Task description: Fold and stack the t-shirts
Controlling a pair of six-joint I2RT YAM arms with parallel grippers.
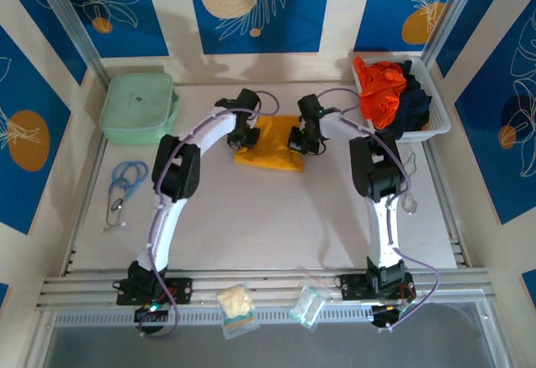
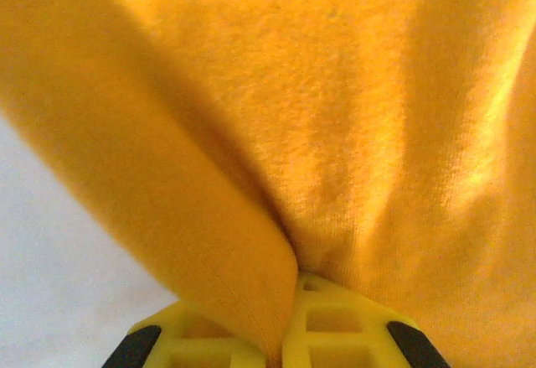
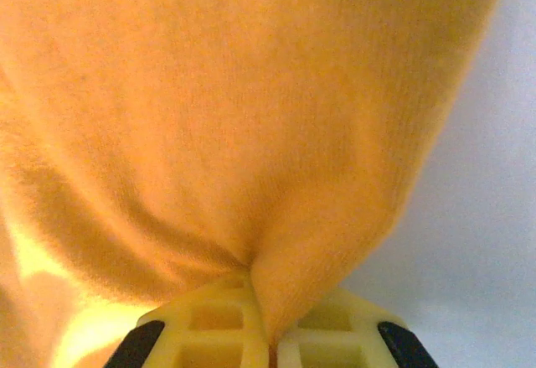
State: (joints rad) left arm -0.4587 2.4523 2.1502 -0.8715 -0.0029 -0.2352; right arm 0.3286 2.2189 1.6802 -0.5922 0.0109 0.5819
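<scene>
A fold of the yellow t-shirt [image 1: 270,150], lying toward the far side of the table [image 1: 268,217], is judged to be in hand: its cloth is pinched tight by the left gripper [image 2: 289,339] and the right gripper [image 3: 270,339], and the held edges must next be carried over evenly together.

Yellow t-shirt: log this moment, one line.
left gripper: shut on yellow t-shirt | right gripper: shut on yellow t-shirt | orange-red t-shirt, navy t-shirt: in basket
</scene>
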